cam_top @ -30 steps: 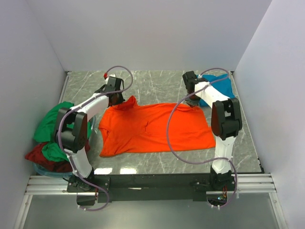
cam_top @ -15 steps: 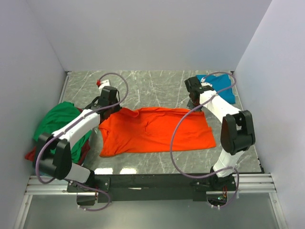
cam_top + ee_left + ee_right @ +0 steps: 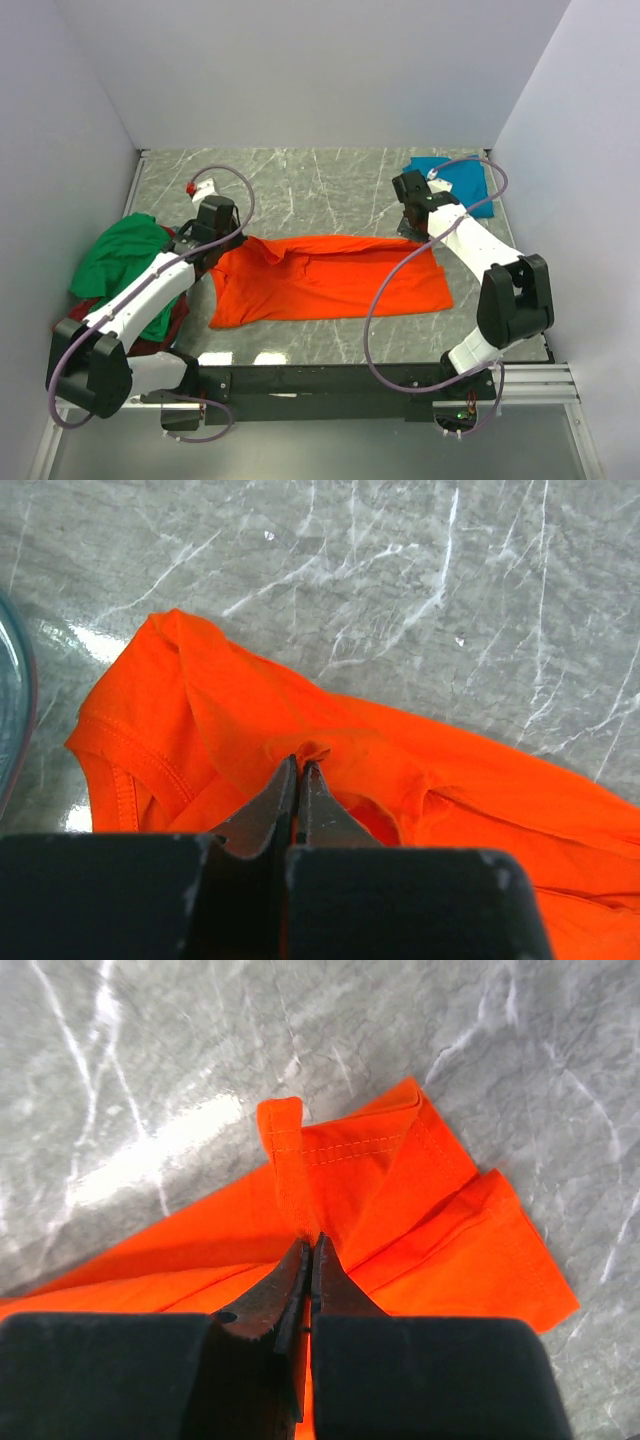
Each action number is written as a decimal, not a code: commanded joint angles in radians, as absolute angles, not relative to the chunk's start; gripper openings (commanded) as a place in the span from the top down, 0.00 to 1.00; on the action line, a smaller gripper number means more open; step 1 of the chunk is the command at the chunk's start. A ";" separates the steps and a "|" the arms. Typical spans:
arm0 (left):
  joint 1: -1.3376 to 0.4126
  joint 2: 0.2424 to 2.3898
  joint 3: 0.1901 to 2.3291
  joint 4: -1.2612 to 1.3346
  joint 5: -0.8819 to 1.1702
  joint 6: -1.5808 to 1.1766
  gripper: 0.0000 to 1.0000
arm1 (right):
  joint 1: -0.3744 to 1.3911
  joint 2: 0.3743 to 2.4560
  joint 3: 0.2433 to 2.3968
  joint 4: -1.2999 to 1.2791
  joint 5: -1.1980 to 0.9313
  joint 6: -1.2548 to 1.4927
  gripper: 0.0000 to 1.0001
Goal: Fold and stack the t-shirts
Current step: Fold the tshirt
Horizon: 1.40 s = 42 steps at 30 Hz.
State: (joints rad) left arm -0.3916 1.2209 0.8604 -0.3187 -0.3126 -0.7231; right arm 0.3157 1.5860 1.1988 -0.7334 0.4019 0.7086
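The bright orange t-shirt (image 3: 330, 280) lies spread across the middle of the marble table, its far edge lifted and drawn toward the near side. My left gripper (image 3: 222, 245) is shut on a pinch of its left far part (image 3: 310, 752). My right gripper (image 3: 418, 222) is shut on its right far hem (image 3: 300, 1220). The teal blue t-shirt (image 3: 462, 180) lies at the far right corner. The green t-shirt (image 3: 118, 262) sits piled at the left over the dark red t-shirt (image 3: 80, 325).
A clear blue-rimmed bowl edge (image 3: 18, 710) shows at the left under the pile. White walls close in the table on three sides. The black frame rail (image 3: 320, 385) runs along the near edge.
Both grippers have moved toward the near side, dragging the orange shirt's far edge over itself. The shirt's visible depth has shrunk. The teal shirt is more exposed.
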 commanded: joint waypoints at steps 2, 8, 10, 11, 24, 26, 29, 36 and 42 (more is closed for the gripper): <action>-0.396 1.172 0.874 -0.357 -0.340 -0.759 1.00 | 0.322 1.505 1.197 -0.750 0.459 0.703 0.99; -0.399 1.092 0.813 -0.373 -0.318 -0.793 1.00 | 0.334 1.465 1.148 -0.755 0.449 0.698 0.98; -0.399 1.062 0.772 -0.382 -0.321 -0.805 0.99 | 0.347 1.453 1.126 -0.755 0.452 0.707 0.98; -0.399 1.030 0.756 -0.390 -0.330 -0.819 0.99 | 0.351 1.447 1.103 -0.758 0.466 0.715 0.97; -0.433 0.733 0.485 -0.593 -0.241 -1.080 0.73 | 0.373 1.391 0.899 -0.859 0.546 0.825 0.44; -0.449 0.675 0.485 -0.623 -0.253 -1.109 0.47 | 0.373 1.362 0.899 -0.859 0.558 0.827 0.41; -0.451 0.646 0.515 -0.566 -0.200 -1.094 0.07 | 0.374 1.327 0.922 -0.848 0.560 0.819 0.38; -0.465 0.748 0.621 -0.474 -0.181 -1.020 0.00 | 0.374 1.308 0.953 -0.758 0.457 0.746 0.32; -0.476 0.929 0.623 -0.303 -0.095 -0.970 0.01 | 0.359 1.370 0.939 -0.693 0.383 0.689 0.30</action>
